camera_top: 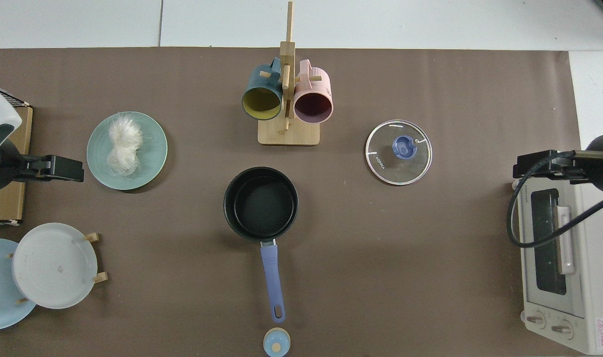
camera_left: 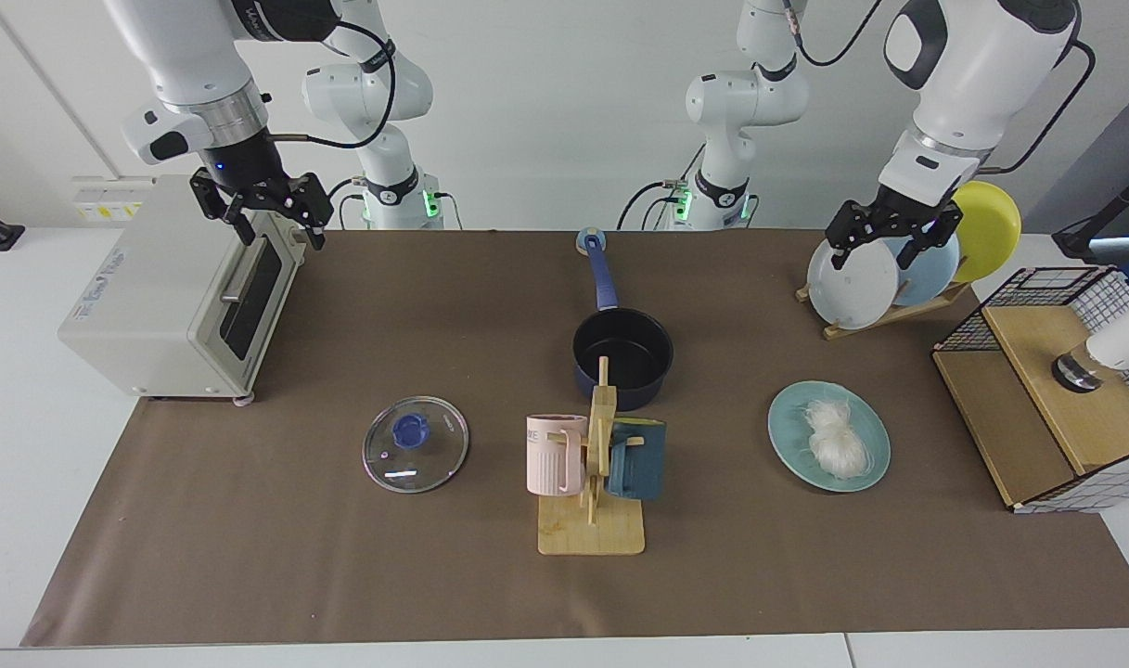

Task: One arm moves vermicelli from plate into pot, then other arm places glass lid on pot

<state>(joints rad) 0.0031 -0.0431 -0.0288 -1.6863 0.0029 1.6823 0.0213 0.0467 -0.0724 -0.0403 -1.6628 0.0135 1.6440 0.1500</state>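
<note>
Noodles [camera_left: 836,436] sit on plate [camera_left: 792,443], 3 o'clock of empty pot [camera_left: 622,359]; lid [camera_left: 416,443] flat at pot's 8. Left gripper [camera_left: 892,243] & right gripper [camera_left: 263,211] open, holding nothing, up at the back.

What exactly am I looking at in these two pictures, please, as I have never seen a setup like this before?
These are two white robot arms bolted behind a table covered with a brown mat. One picture is taken from across the table, facing the arms; the other looks straight down.

Each arm ends in a black gripper with two fingers. The left gripper hangs open in front of the rack of upright plates. The right gripper hangs open above the toaster oven. Neither holds anything.

On the mat, a teal plate carries a clump of white vermicelli. The dark pot stands empty in the middle, handle pointing towards the arms. The glass lid lies flat by itself. A wooden stand holds a pink mug and a dark blue mug.
</note>
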